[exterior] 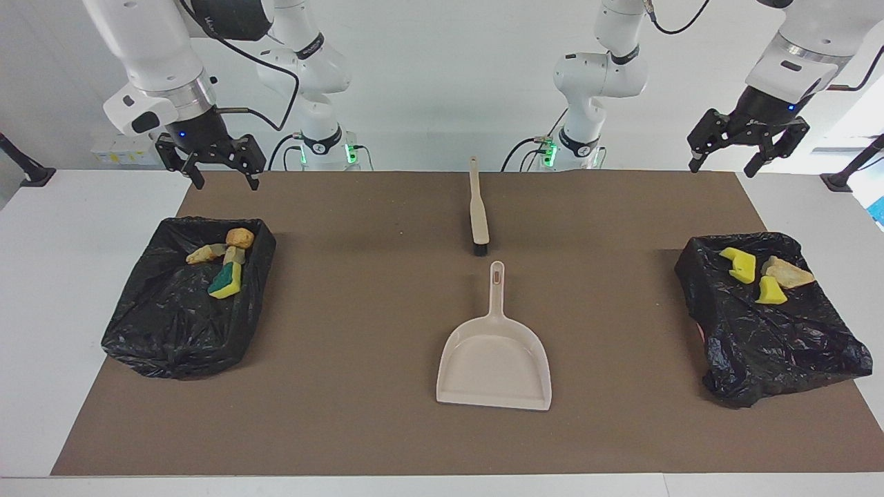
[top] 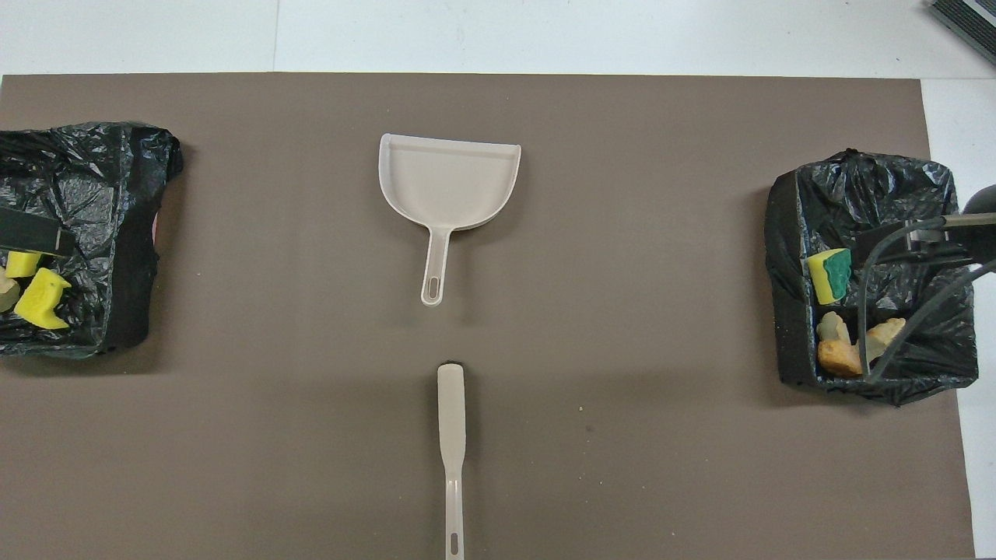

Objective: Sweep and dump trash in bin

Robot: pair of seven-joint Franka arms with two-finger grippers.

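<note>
**Trash binned, tools released, both arms up**

My left tool (exterior: 747, 148) hangs released and empty in the air over the table edge at the left arm's end, above the black-bagged bin (exterior: 780, 345) there; my right tool (exterior: 210, 162) hangs released and empty above the robots' side of the other black-bagged bin (exterior: 166, 331); neither grasps anything.

The trash sits in the bins: two yellow sponge chunks (exterior: 740, 264) and a pale bread-like piece (exterior: 787, 273) on the crumpled liner at the left arm's end; a green-sided yellow sponge (exterior: 227, 281) and golden-brown bread pieces (exterior: 239, 237) in the bin at the right arm's end; I judge the task as good as done.

What could go wrong: the pieces at the left arm's end ride high on the loose bag, near its rim, so a brushing tool or a tug on the liner could roll them out; a cable hangs across the right arm's bin in the overhead view and might snag the bag.

Room: the brown mat (exterior: 345, 345) is open between the bins; only the beige plastic dustpan (exterior: 494, 362) and the beige black-bristled brush (exterior: 478, 210) lie mid-table, apart from each other, handles in line, the brush nearer the robots.
</note>
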